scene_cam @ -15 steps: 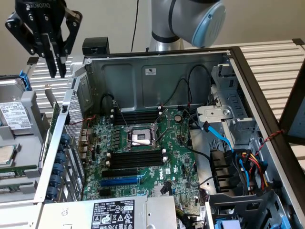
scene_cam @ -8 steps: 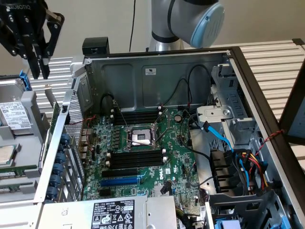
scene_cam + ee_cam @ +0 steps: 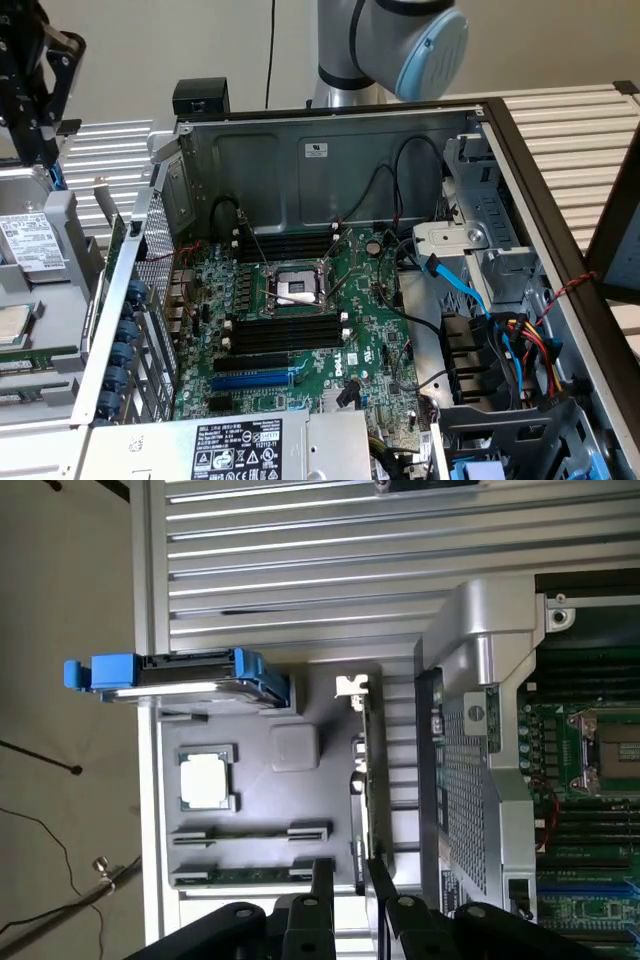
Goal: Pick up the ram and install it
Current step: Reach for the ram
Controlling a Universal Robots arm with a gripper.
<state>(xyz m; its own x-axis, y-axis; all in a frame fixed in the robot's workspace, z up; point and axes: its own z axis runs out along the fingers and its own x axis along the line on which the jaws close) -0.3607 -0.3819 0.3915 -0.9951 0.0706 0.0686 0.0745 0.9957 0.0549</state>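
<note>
- A black two-fingered claw (image 3: pixel 347 868) hangs over a dark grey parts tray (image 3: pixel 300 805). Its fingers are only a little apart and pinch nothing.
- The ram, a long thin green circuit-board stick (image 3: pixel 245 876), lies flat in a holder on the tray. One end sits close beside one finger and nothing touches it. It has not yet been lifted, and the fingers look ready to straddle it.
- A second long holder (image 3: pixel 250 832) lies just past the ram, a little farther from the claw. Whether it holds a stick cannot be told.
- Farther still from the claw are a square silver processor chip (image 3: pixel 207 778), a pale grey square pad (image 3: pixel 295 748) and a hard drive in a blue-handled carrier (image 3: pixel 180 675). The parts lie well apart, probably so the fingers can reach each one alone.
- A thin green card on edge with a silver bracket (image 3: pixel 365 780) runs away from the gap between the fingers.
- The wrist view looks down on the tray and shows how its parts are laid out.
- The exterior view shows instead the inside of the open silver metal computer case (image 3: pixel 330 150). The long black memory slots (image 3: pixel 285 333) on the green motherboard (image 3: pixel 370 300) look empty and lie well apart from the claw.
</note>
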